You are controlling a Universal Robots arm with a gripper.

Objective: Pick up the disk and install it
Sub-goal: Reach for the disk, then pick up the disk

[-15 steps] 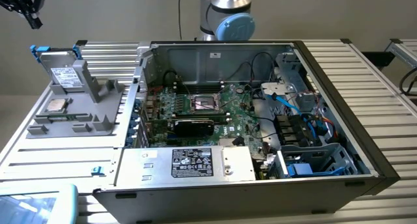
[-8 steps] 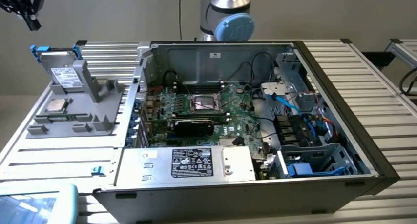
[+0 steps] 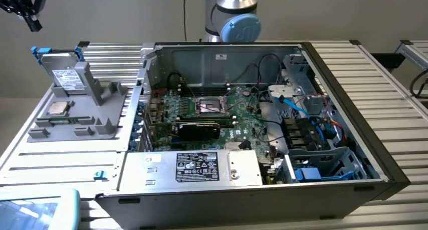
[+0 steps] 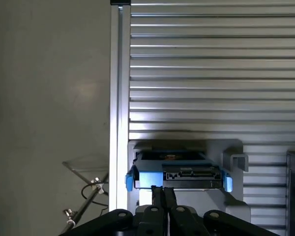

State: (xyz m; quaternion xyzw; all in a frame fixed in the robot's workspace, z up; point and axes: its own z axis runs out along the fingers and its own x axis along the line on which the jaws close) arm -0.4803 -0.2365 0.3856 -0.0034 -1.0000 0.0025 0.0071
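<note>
The disk (image 3: 65, 78) stands on edge in a grey holder (image 3: 87, 97) at the exterior view's left, silver with a white label and blue clips at its upper corners. My gripper (image 3: 31, 22) hangs well above it near the picture's upper corner. In the wrist view the disk (image 4: 179, 173) is seen edge-on, its connector side facing me, with a blue tab at each end. My gripper (image 4: 162, 191) is shut there, the two black fingers pressed together with nothing between them, a short way off the disk's edge.
A small square CPU chip (image 3: 57, 108) lies on the same grey holder. The open computer case (image 3: 391, 162) fills the middle, with a motherboard (image 3: 214, 109), a silver power supply (image 3: 200, 167) and a drive cage with blue rails (image 3: 324, 165). The slatted table's edge rail (image 4: 119, 98) borders bare floor.
</note>
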